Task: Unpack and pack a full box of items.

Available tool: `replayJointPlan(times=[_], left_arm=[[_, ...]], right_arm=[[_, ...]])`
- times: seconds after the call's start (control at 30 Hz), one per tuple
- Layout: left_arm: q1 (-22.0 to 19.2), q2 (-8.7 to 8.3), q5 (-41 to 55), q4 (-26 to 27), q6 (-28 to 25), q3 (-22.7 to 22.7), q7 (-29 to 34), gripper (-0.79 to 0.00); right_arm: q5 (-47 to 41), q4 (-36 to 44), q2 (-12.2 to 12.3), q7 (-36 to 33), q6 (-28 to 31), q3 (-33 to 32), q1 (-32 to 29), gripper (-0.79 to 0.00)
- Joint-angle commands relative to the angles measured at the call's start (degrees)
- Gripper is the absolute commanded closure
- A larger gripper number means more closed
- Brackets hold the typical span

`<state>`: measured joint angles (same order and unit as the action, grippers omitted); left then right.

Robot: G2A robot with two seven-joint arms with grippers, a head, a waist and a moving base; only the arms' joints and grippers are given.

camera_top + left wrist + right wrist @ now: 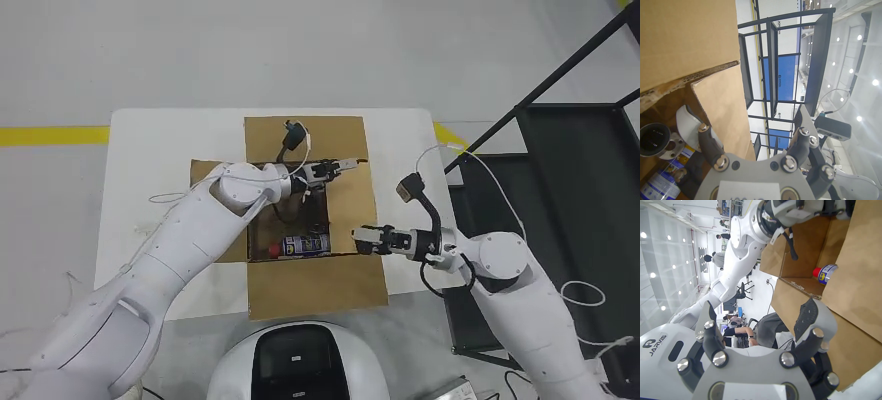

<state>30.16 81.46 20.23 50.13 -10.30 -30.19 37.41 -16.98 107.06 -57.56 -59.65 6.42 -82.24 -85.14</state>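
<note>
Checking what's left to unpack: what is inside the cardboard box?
A red-capped spray can lies in the box, by the wall nearest the robot; a metal flanged sleeve is in there too. The left hand covers part of the middle, so anything beneath is hidden.

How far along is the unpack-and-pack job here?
Done: the box stands with three of its flaps open. In hand: nothing gripped; the left gripper is open at the box mouth, one finger inside, and the right gripper is open beside a flap. Left: the can and a metal part lie inside, so unpacking looks barely begun and repacking untouched.
</note>
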Motion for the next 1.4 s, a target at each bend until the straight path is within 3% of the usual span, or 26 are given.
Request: replayJointPlan(times=[0.0, 0.33, 0.6, 0.9, 1.1, 1.37], left_arm=[[-0.24, 0.51, 0.53, -0.90, -2.02, -0.28, 0.61, -0.785], [0.69, 0.97, 3.86, 2.10, -6.94, -3.66, 6.23, -0.785], [2.17, 1.61, 8.87, 5.69, -5.56, -5.47, 11.07, -0.785], [1.91, 2.70, 10.03, 3.50, -6.14, -5.87, 16.41, -0.785], [2.60, 1.91, 8.74, 4.05, -5.83, -8.31, 18.16, -0.785], [3.80, 2.23, 8.10, 5.68, -4.41, -8.84, 18.08, -0.785]], right_arm=[[0.80, 0.02, -0.03, -0.43, -0.78, 1.26, 0.79, -0.785], [2.18, 3.78, 0.13, -2.54, -2.66, 4.01, 1.56, -0.785], [4.85, 5.95, 0.50, -4.31, -4.80, 5.63, 0.45, -0.785], [0.83, 3.02, 1.05, 2.11, -1.19, -2.04, -3.23, -0.785], [-2.48, 1.41, 1.29, 4.70, 1.48, -6.75, -5.93, -0.785], [-4.47, 3.32, 1.66, -1.02, 3.19, -7.54, -7.61, -0.785]])
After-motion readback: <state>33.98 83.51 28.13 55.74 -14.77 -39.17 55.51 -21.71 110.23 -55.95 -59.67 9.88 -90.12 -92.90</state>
